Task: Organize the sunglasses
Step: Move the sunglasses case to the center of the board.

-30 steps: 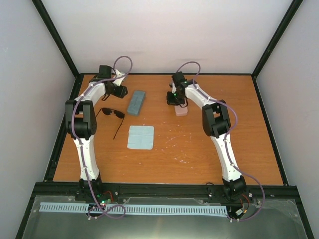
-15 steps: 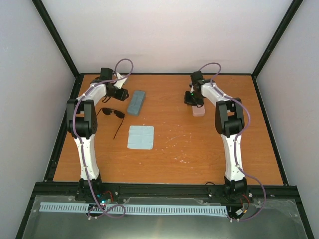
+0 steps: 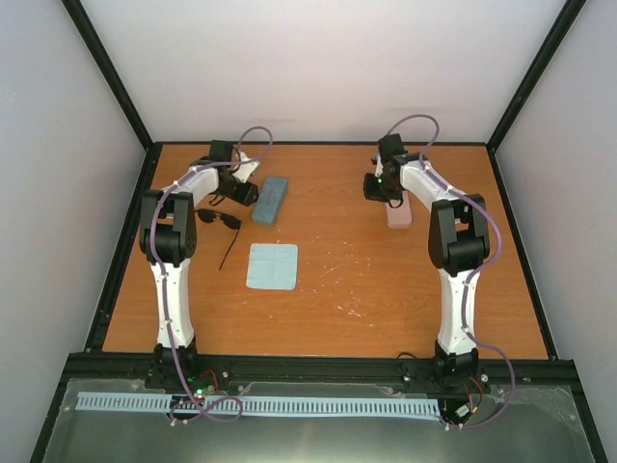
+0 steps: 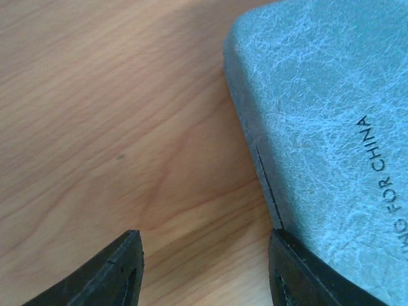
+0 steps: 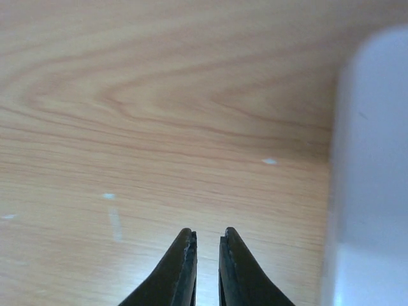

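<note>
The black sunglasses [image 3: 221,220] lie on the table at the left, one thin arm stretched toward the front. The pink-red pair is not in view. My left gripper [image 3: 247,191] is open and empty, low over the table between the black sunglasses and the blue-grey case [image 3: 270,200]. In the left wrist view my left gripper [image 4: 204,255] has bare wood between its jaws, and its right fingertip [image 4: 287,268] sits at the edge of the blue-grey case [image 4: 331,121]. My right gripper [image 3: 382,191] [image 5: 207,245] is shut with a hair's gap, empty, just left of the pink case [image 3: 398,213].
A square light-blue cloth [image 3: 272,265] lies in front of the blue-grey case. The pink case shows as a pale blur at the right edge of the right wrist view [image 5: 373,166]. The black frame rail [image 3: 135,222] and the walls bound the table.
My right gripper has moved to the right and the pink case has slid right with it. My left gripper has moved right, up to the blue-grey case, which has shifted slightly right.
</note>
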You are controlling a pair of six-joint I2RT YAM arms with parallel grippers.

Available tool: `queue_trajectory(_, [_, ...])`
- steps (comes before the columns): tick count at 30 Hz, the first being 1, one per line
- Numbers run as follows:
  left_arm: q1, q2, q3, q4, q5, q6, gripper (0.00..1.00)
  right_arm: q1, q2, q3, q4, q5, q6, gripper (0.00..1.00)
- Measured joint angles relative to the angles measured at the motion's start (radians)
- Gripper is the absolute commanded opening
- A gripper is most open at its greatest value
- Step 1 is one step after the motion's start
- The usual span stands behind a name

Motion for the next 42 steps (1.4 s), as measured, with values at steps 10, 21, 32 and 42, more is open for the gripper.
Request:
queue_trajectory(10, [-0.137,0.071,0.070,0.010,-0.008,0.019,0.57,0.082,-0.021,0.088,0.020,-0.097,-0.047,0.13])
queue_trajectory(21, [-0.245,0.151,0.199,-0.010,-0.005,0.029,0.55,0.093,-0.021,0.062,0.002,-0.208,-0.038,0.19])
queue_trajectory(32, [-0.291,0.090,0.103,-0.006,-0.004,0.037,0.52,0.109,-0.046,-0.066,0.020,-0.282,0.008,0.23])
queue_trajectory(42, [-0.291,0.016,0.042,-0.057,-0.048,0.018,0.70,0.105,-0.122,-0.185,0.085,-0.242,0.050,0.25])
